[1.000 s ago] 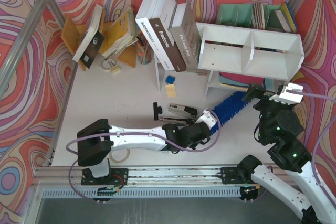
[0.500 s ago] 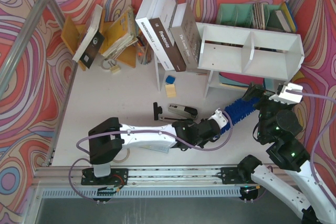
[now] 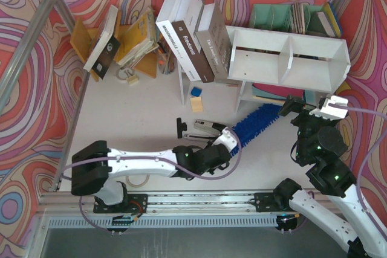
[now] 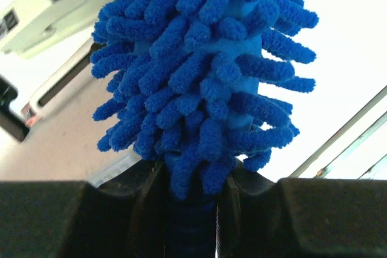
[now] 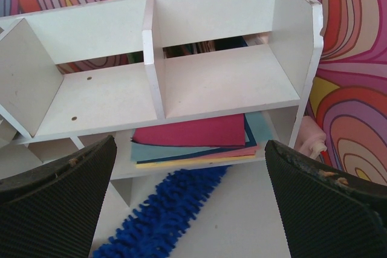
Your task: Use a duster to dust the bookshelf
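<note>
The left gripper [image 4: 191, 193] is clamped tight on the handle end of the long, fluffy royal-blue microfibre duster [image 3: 254, 122]. Its head slants low over the tabletop [image 3: 133, 119], tip just short of the wide white board bookshelf [image 3: 290, 58] (coloured paper sheets [image 5: 187, 132] lie in its lower level). The right gripper [image 5: 190, 176] hangs nearby, fingers spread wide and empty.

duster [image 3: 257, 121] — royal blue | bookshelf [image 3: 260, 61] — white | wall [image 3: 24, 89] swirled pink, orange, purple

Handle of duster [image 4: 199, 58] mostly unseen inside left pincer [image 4: 192, 200].
</note>
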Controlling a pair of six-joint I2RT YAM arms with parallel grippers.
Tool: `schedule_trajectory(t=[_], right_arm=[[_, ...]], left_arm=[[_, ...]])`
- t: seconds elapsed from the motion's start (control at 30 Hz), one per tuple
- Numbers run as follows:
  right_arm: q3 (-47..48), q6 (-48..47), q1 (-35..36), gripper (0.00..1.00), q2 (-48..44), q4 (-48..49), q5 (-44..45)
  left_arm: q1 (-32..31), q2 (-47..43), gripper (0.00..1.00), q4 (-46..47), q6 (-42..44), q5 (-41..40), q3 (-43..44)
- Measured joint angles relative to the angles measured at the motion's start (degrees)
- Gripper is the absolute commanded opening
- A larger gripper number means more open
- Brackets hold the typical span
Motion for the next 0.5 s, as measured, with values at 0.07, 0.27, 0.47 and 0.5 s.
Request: schedule_trajectory(t=[0.07,0.27,0.47,0.5], right_arm=[[-0.04,-0.04,0.0,0.99,0.0,0.02,0.0],[-0.07,-0.44,0.0,0.99,0.0,0.02,0.02],[-0.15,-0.44,0.0,0.99,-0.11,0.04,0.0],[-0.17,-0.44,0.0,0.99,-0.15,0.04,0.0]], left_arm=[[-0.02,-2.89,0.0,-0.02,-1.14,-1.09,-3.3],[0.11,-10.16,0.0,-0.96,-4.7,-4.98,-11.17],[0.92,-16.04,0.0,-3.41,-6.88,-7.04,-15.19],[0.92,-16.74,0.0,-3.54,-6.88,-7.02,-15.47]])
